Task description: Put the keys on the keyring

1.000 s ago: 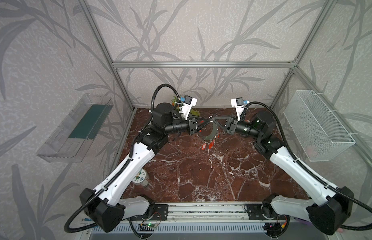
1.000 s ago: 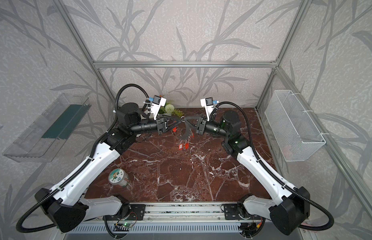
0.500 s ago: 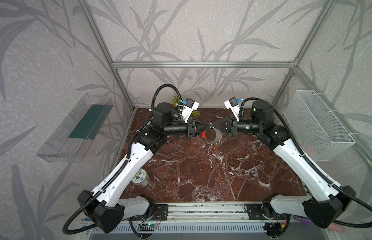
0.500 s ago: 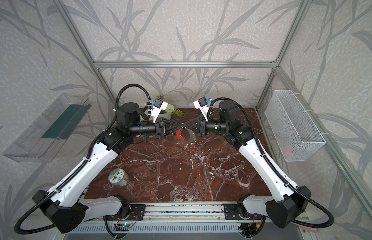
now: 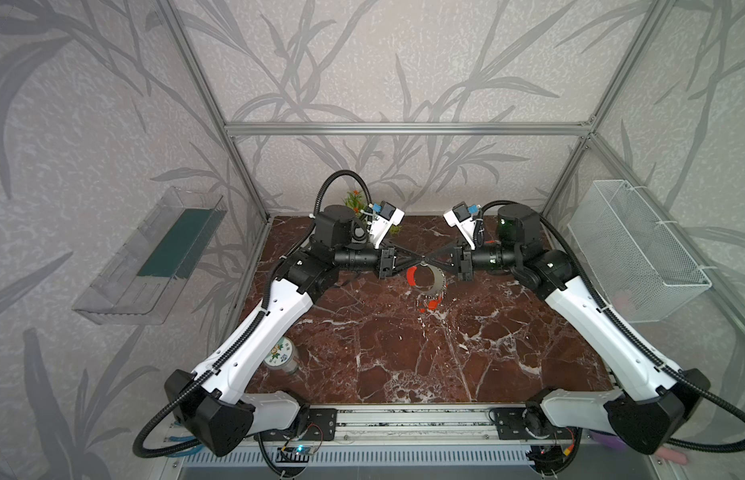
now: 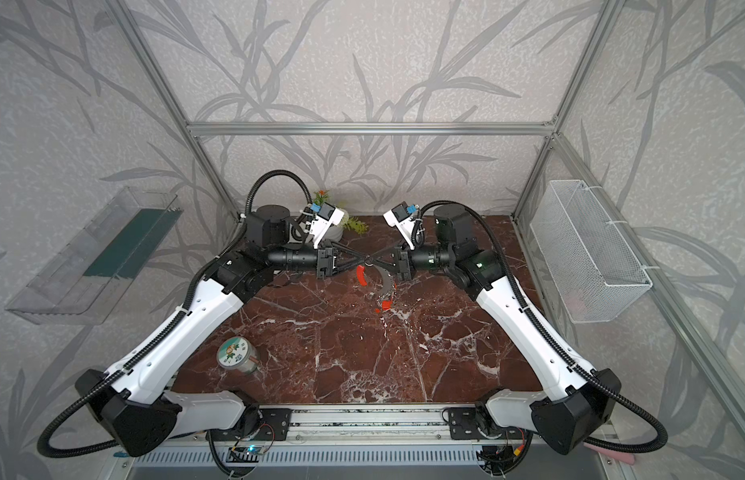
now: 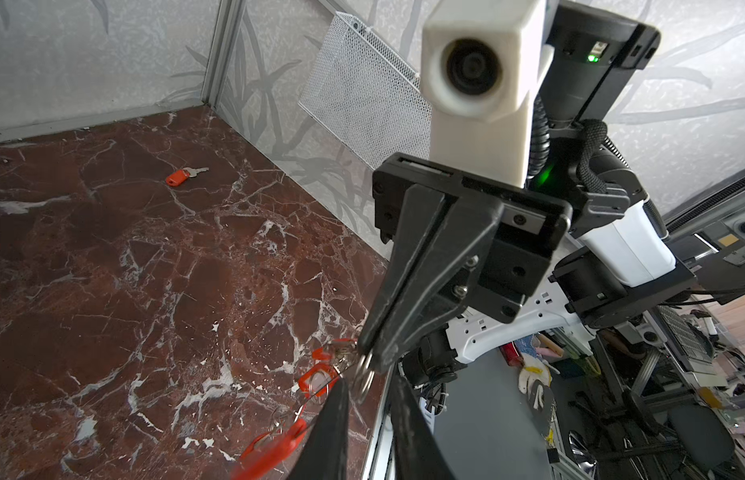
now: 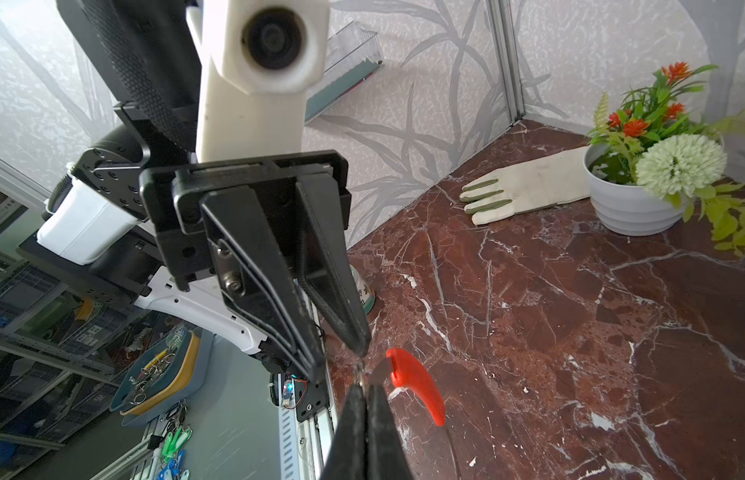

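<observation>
Horizontally, arms (image 5: 279, 309) tip-to-tip, keyring (image 5: 440, 279) dangling between

Enclosure: walls (image 5: 404, 62) papered pale grey with a darker grey leaf-and-stem print. An aluminium frame (image 5: 404, 128) runs up the corners and across the back wall.

Counter (image 5: 404, 353): polished red-brown marble, white veining, soft sheen.

Left wall carries a clear plastic tray (image 5: 125, 291) with a dark green liner inside. Right wall carries a white wire-mesh basket (image 5: 637, 257).

A slotted metal rail (image 5: 404, 424) runs along the counter's near edge.

Light is even and diffuse.

Beyond the open front, in the right wrist view: grey floor (image 8: 238, 436), metal shelving (image 8: 26, 332) holding bins, cluttered.
</observation>
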Available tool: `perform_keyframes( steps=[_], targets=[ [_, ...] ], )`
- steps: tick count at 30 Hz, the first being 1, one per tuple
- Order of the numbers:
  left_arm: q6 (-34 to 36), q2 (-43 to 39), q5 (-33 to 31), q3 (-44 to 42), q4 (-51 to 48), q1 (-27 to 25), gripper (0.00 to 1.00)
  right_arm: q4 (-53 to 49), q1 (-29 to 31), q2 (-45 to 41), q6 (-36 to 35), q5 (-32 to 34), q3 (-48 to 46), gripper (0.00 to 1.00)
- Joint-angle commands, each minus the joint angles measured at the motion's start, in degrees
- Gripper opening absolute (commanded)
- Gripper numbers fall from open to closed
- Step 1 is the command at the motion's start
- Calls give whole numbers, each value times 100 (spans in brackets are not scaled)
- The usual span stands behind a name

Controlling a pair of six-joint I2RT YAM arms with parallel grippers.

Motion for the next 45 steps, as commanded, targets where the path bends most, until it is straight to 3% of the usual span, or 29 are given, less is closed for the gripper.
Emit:
perform_keyframes(
  steps=[1, 14, 36, 39, 45],
  targets=[
    [152, 74, 158, 217, -83, -22, 21, 132, 32, -10, -35, -61, 197, 0],
    [-57, 195, 326, 212, 155, -49, 15, 178, 113, 56, 17, -87, 197, 0],
    [306, 239, 414, 203, -316, -142, 13, 284, 112, -38, 56, 108, 74, 0],
    [309, 241, 422, 217, -324, -169, 4, 348, 108, -67, 91, 109, 40, 0],
    [223, 269, 388, 205, -218, -206, 0, 415, 112, -78, 157, 90, 0, 0]
  ],
)
